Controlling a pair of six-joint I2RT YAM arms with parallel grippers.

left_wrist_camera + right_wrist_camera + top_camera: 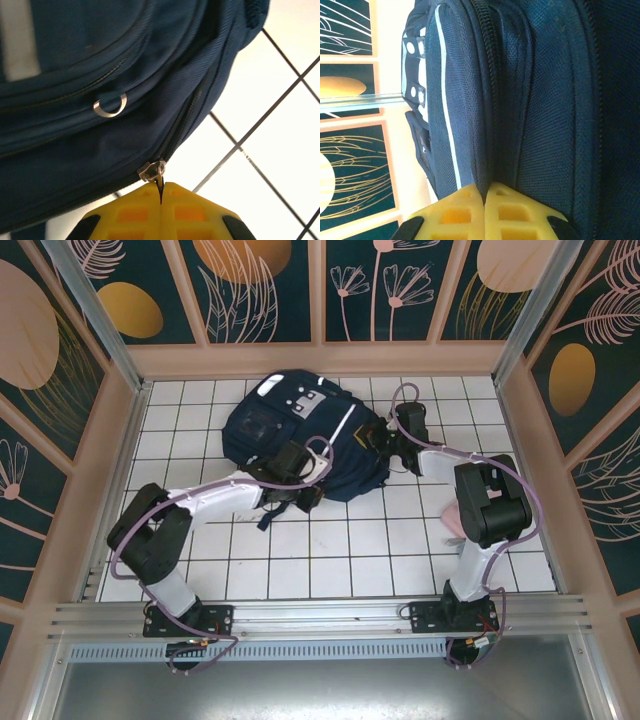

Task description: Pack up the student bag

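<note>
The student bag (300,430) lies on the tiled table (330,560), beyond the two arm bases (closer to the far wall than to the bases). The left gripper (161,189) meets the bag's near edge, with the zipper pull (151,171) at its fingertips. A metal ring (110,106) sits on the bag near that pull. The right gripper (485,192) touches the bag's right side beside a zipper line. A strap (268,518) trails from the bag's near edge onto the table.

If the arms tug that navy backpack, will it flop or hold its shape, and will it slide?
Probably floppy: the student bag is fabric that creases where the right tool pinches a fold. Lying flat on the smooth tiled table, it would likely slide, not roll. The small zipper pull in the left tool may slip out.
</note>
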